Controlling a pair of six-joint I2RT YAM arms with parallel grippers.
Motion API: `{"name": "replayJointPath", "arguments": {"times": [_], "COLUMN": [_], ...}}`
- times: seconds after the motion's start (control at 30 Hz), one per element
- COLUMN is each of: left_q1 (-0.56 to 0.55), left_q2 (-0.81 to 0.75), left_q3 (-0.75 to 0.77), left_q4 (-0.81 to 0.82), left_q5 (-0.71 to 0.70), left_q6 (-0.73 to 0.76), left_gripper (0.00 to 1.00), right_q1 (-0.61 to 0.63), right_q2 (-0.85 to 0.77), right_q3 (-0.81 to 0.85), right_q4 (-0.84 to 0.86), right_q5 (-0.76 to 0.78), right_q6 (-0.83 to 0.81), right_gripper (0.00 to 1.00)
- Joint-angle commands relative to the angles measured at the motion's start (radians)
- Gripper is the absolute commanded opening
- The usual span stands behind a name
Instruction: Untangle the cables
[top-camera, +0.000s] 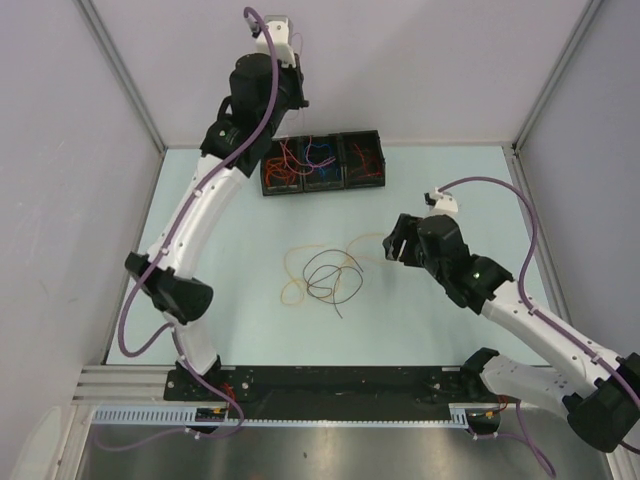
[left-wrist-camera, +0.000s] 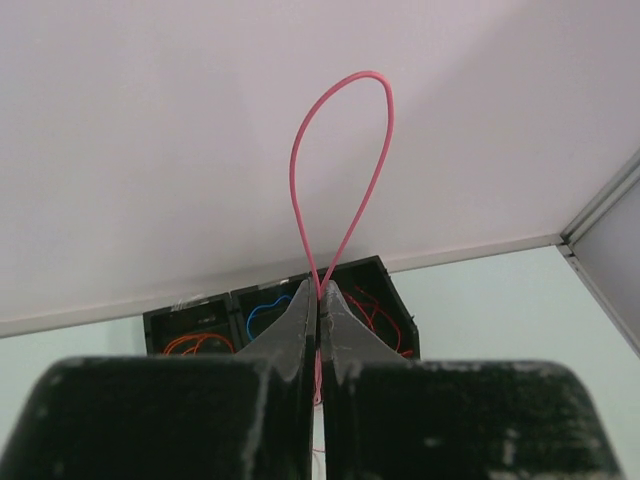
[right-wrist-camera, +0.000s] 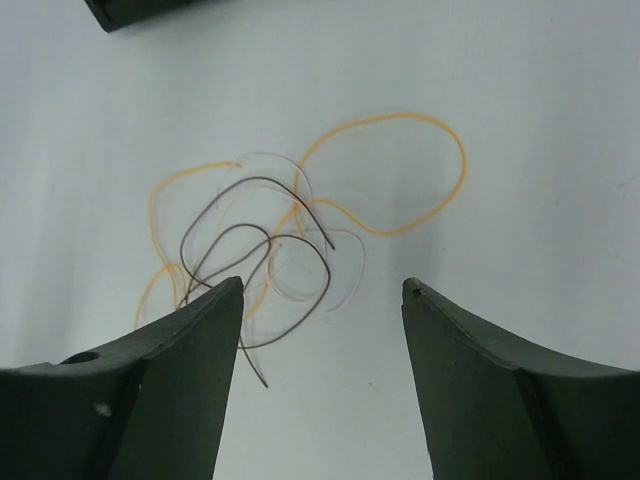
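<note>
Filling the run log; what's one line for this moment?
left gripper: shut on red cable, raised | right gripper: open, empty, near tangled black cable and yellow cable

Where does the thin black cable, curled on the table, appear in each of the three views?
Top external: the thin black cable lies in curls at the centre of the table.
Left wrist: not in it; a thin red cable loop shows there.
Right wrist: left of centre, on the table.
Shared landmark: the thin orange-yellow cable tangled with it, in the top and right wrist views.
</note>
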Motion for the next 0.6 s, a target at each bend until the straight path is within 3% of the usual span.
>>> {"name": "replayJointPath", "arguments": {"times": [0.0, 0.57], "left_q1": [0.041, 0.109], "left_q2": [0.082, 0.329], "left_q3": [0.109, 0.189], "left_q4": [0.053, 0.318], "left_q5": [0.08, 0.208], "left_q6": [-0.03, -0.102], "left_gripper": [0.01, 0.0], "right_q1": [0.005, 0.017], "right_q2": [-0.035, -0.038], "right_q3": [-0.051, -0.202], "right_q4": [0.038, 0.076], "right_q5": [0.024, -0.007], "right_q6": [0.032, 0.044], "right_gripper": [0.7, 0.7]}}
